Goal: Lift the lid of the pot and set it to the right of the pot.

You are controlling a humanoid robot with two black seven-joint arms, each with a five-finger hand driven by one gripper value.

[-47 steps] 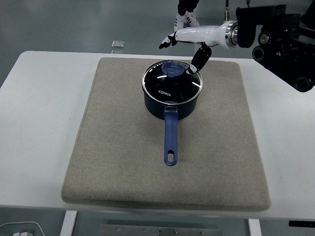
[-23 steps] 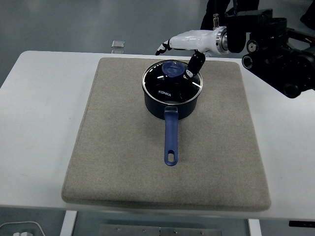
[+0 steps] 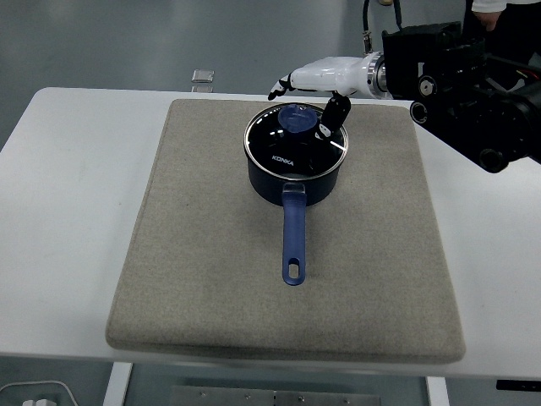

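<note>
Since the earlier frames we've watched the right robot hand (image 3: 317,85) lower a bit and settle closer over the back of the pot (image 3: 295,173), with the black arm (image 3: 461,76) following it in from the right edge. Its white palm sits above the far rim, fingers spread loosely, and one dark thumb (image 3: 334,114) hangs down just beside the knob (image 3: 297,117). We can't see it gripping anything, so we'd call it relaxed and empty.

Nothing else on the bench has budged. That pot is a dark navy saucepan with a white brand mark on its lid, sitting toward the far middle of the grey mat (image 3: 194,271). Its lid (image 3: 296,139) is glass with a shiny metal rim and a blue round knob set toward the back, and it's on the pot, flat. A long blue handle (image 3: 292,237) points straight toward the near edge, with a hanging hole at its tip.

Under all that, the mat covers most of the white bench (image 3: 68,211). We also spot a small clear item (image 3: 202,78) at the far edge.
</note>
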